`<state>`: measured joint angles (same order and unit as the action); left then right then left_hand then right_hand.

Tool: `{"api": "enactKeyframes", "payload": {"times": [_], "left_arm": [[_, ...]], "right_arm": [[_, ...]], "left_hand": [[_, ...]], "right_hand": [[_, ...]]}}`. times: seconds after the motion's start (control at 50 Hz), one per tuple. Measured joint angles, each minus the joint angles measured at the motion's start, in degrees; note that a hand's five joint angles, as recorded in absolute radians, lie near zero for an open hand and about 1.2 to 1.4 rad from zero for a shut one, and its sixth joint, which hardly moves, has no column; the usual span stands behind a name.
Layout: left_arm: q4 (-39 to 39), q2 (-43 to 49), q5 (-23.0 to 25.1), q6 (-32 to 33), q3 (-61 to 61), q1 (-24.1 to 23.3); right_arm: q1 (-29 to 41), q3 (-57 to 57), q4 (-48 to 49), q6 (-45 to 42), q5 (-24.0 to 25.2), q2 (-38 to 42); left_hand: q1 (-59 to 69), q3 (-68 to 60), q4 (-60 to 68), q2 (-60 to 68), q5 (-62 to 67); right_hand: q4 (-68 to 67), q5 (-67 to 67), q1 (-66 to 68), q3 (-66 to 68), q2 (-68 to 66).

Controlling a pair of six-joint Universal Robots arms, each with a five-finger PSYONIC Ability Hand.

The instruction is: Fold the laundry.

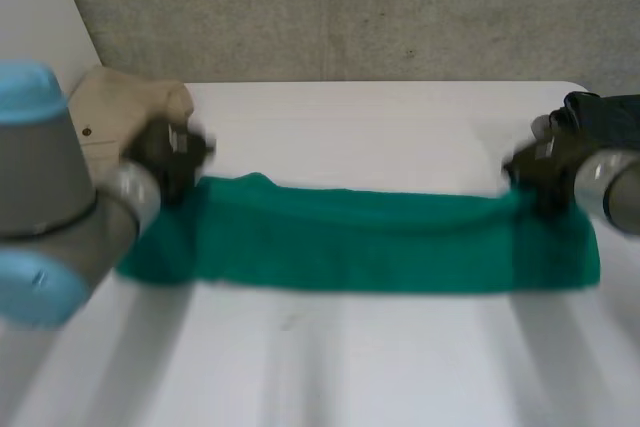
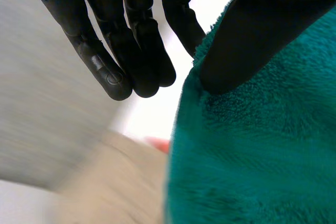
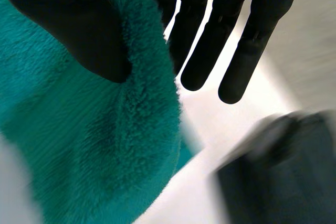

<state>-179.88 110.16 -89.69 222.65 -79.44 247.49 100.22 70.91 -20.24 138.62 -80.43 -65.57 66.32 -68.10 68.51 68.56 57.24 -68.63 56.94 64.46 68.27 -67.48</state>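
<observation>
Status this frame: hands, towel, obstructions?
Hands: left hand pinches left end of green towel, right hand its right end. Towel stretched between them. Behind: beige cloth at left, dark cloth at right.

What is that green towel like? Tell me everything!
The green towel is fluffy teal cloth with a soft pile. It stretches as a long band across the white table, between both hands. The left hand pinches one end between its thumb and fingers, and the right hand pinches the other end the same way.
</observation>
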Motion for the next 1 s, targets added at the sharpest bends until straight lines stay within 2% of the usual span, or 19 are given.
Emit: {"api": "enactKeyframes", "payload": {"times": [0.02, 0.06, 0.14, 0.16, 0.24, 0.28, 0.4, 0.58, 0.66, 0.78, 0.82, 0.9, 0.98, 1.0], "left_arm": [[0.00, 0.00, 0.00, 0.00, 0.00, 0.00], [-9.39, 1.31, 0.15, -1.96, 8.23, 0.16], [-18.21, 1.63, 0.39, -3.94, 14.22, 0.35], [-22.85, 1.55, 0.57, -5.07, 17.00, 0.42], [-27.13, 1.22, 0.77, -6.56, 19.81, 0.40], [-27.04, 1.09, 0.73, -6.90, 19.91, 0.42], [-23.32, 0.27, 0.38, -7.58, 15.52, 0.90], [-21.91, 1.17, 1.34, -8.71, -1.63, 1.74], [-25.15, 4.97, 3.06, -8.65, -8.67, 2.33], [-34.13, 13.14, 5.46, -7.31, -15.68, 3.65], [-35.94, 14.38, 5.69, -6.73, -16.42, 3.99], [-40.21, 16.65, 6.20, -4.99, -17.61, 4.88], [-41.39, 17.06, 6.36, -4.43, -17.58, 5.30], [-41.18, 17.06, 6.32, -4.53, -17.51, 5.45]], "right_arm": [[0.00, 0.00, 0.00, 0.00, 0.00, 0.00], [-0.31, -3.29, 11.87, 9.60, -0.57, -0.97], [-0.90, -4.40, 23.94, 18.14, -1.71, -2.89], [-1.17, -4.18, 31.72, 22.85, -2.50, -4.33], [-1.31, -2.99, 42.34, 28.33, -3.52, -6.32], [-1.27, -2.66, 44.07, 29.17, -3.62, -6.53], [-1.25, -2.42, 41.67, 29.21, -2.68, -5.06], [-1.71, -0.48, 29.08, 25.09, 1.35, 1.95], [-2.06, 2.28, 26.02, 22.47, 2.13, 5.56], [-3.30, 6.36, 25.01, 18.78, 2.42, 9.90], [-3.64, 6.95, 25.00, 18.31, 2.52, 10.28], [-4.52, 8.53, 25.02, 17.63, 3.33, 10.47], [-4.95, 9.46, 25.09, 17.71, 4.22, 10.03], [-5.11, 9.66, 25.13, 17.71, 4.45, 9.97]], "left_hand": [[0.00, 0.00, 0.00, 0.00, 0.00], [0.00, 0.00, 0.00, 0.00, 0.00], [0.00, 0.00, 0.00, 0.00, 0.00], [0.00, 0.00, 0.00, 0.00, 0.00], [0.00, 0.00, 0.00, 0.00, 0.00], [0.00, 0.00, 0.00, 0.00, 0.00], [0.00, 0.00, 0.00, 0.00, 0.00], [0.00, -0.01, 0.01, 0.02, 0.00], [0.00, -0.04, 0.01, 0.03, 0.00], [0.00, 0.00, -0.05, -0.05, 0.00], [-2.07, 3.17, -2.91, -3.39, -2.28], [-15.71, 16.28, -16.77, -16.90, -15.53], [-16.67, 18.13, -18.65, -18.80, -17.69], [-26.69, 26.97, -27.73, -28.10, -26.55]], "right_hand": [[0.00, 0.00, 0.00, 0.00, 0.00], [0.00, 0.01, 0.00, 0.00, 0.00], [0.00, 0.02, 0.00, 0.00, 0.00], [0.00, 0.02, 0.00, 0.00, 0.00], [0.00, 0.02, 0.00, 0.00, 0.00], [-0.01, 0.02, 0.00, 0.00, 0.00], [-0.01, 0.01, 0.00, 0.00, 0.00], [-0.01, 0.02, 0.00, 0.00, 0.00], [-0.01, 0.02, 0.00, 0.00, 0.00], [-0.01, 0.02, 0.00, 0.00, 0.00], [-0.01, 0.02, 0.00, 0.00, 0.00], [-0.01, 0.42, 0.00, 0.00, 0.00], [-0.01, 0.42, 0.00, 0.00, 0.00], [-0.01, 0.42, 0.00, 0.00, 0.00]]}}
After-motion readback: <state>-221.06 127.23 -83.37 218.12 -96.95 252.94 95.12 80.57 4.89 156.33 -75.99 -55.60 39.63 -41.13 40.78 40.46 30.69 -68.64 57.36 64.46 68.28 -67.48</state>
